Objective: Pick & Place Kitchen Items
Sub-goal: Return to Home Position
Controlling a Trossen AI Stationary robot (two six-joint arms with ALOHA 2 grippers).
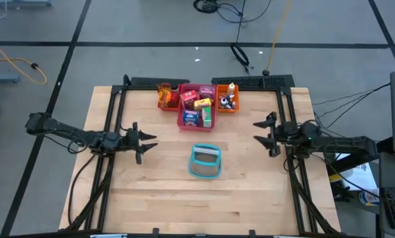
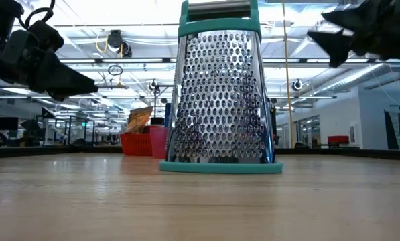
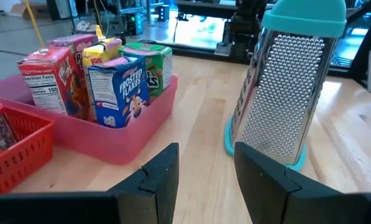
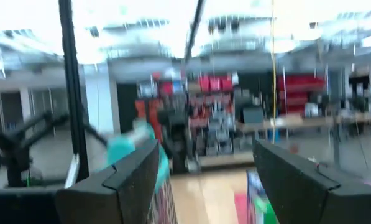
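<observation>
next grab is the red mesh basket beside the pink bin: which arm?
Left, likely. The red mesh basket sits nearer the left gripper; the pink bin lies between it and the right gripper.

Smeared to a teal streak, right wrist view: the grater [image 4: 129, 144]. Mostly hidden behind it down low: the pink tray [image 2: 158, 142]. Clipped at the left wrist view's edge: the red tray [image 3: 17, 149]. Too small to name: kitchen items [image 1: 229, 99] in the orange tray [image 1: 227, 109], surface's far edge.
</observation>
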